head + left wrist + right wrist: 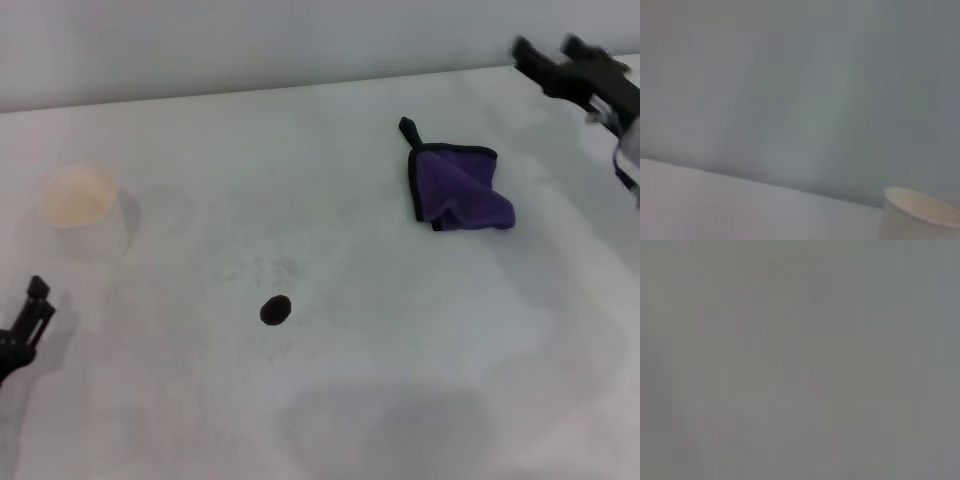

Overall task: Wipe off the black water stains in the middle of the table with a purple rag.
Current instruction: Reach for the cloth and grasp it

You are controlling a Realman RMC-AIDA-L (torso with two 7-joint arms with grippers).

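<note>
The purple rag (458, 188) lies crumpled on the table (400, 350), toward the far right of my head view, its black edging showing along the near-left side and its black corner loop pointing to the far edge. Nothing touches it.

The black water stains (276, 309) amount to one small dark blot near the middle of the tabletop, well apart from the rag, nearer to me and to its left. Faint grey speckles sit just beyond the blot.

A cream-white cup (85, 211) stands upright on the left side of the table, well apart from both blot and rag. My left wrist view catches its rim (920, 205) against the plain wall, with a strip of tabletop (740, 210) below.

The right gripper (548, 55) hangs above the far right corner of the table, beyond and to the right of the rag, not touching it. Its two dark fingers stand apart with nothing between them.

The left gripper (36, 300) sits low at the near left edge, near the cup but clear of it. I cannot tell whether its fingers are apart or together.

My right wrist view shows only a uniform grey field; I report nothing from it.
</note>
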